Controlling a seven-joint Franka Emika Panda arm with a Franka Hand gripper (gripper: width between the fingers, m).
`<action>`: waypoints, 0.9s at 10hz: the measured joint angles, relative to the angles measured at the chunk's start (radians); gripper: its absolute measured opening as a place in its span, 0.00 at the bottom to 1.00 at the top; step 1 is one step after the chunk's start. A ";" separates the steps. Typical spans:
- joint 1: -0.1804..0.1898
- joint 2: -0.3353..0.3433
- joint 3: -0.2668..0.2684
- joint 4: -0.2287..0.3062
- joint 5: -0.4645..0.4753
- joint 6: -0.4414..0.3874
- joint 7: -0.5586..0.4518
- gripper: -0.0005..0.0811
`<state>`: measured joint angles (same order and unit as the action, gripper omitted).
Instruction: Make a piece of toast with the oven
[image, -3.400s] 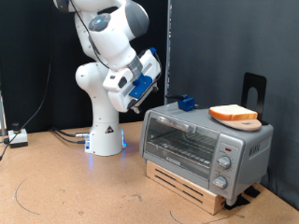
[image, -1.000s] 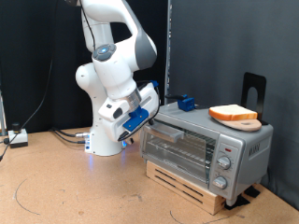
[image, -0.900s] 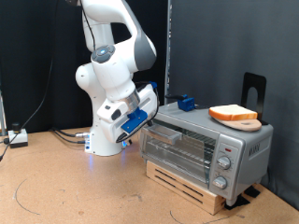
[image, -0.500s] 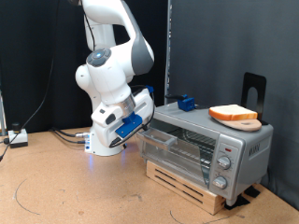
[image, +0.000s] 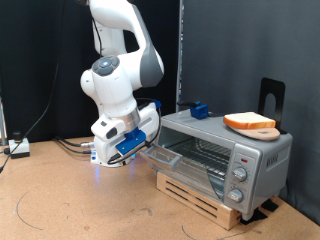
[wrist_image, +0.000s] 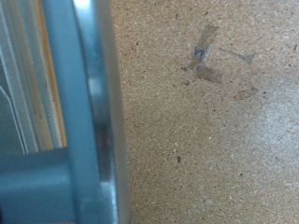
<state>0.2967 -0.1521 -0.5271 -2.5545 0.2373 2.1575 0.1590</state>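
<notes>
Brown tabletop (image: 60, 200): oven (image: 222, 150) door part-open, stiff; gripper (image: 150, 150) at handle edge, fingers open. Toast (image: 249, 122) light, crumbly.

One oven (image: 222, 155), one piece of toast (image: 249, 121), one round board (image: 262, 131).

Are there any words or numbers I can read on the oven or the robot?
No text can be read anywhere.
Oven: tiny marks around the knobs, too small to read.
Robot base: a small dark mark, too blurred to read.
End effector, at the oven door: blue parts, no readable label.
Toast: no writing.
</notes>
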 joint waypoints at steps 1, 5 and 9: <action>0.000 0.010 0.002 0.007 0.000 0.003 0.000 0.99; 0.001 0.032 0.006 0.017 0.000 0.035 -0.002 0.99; 0.005 0.067 0.019 0.021 0.013 0.145 -0.010 0.99</action>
<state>0.3016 -0.0853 -0.5080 -2.5335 0.2498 2.3023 0.1491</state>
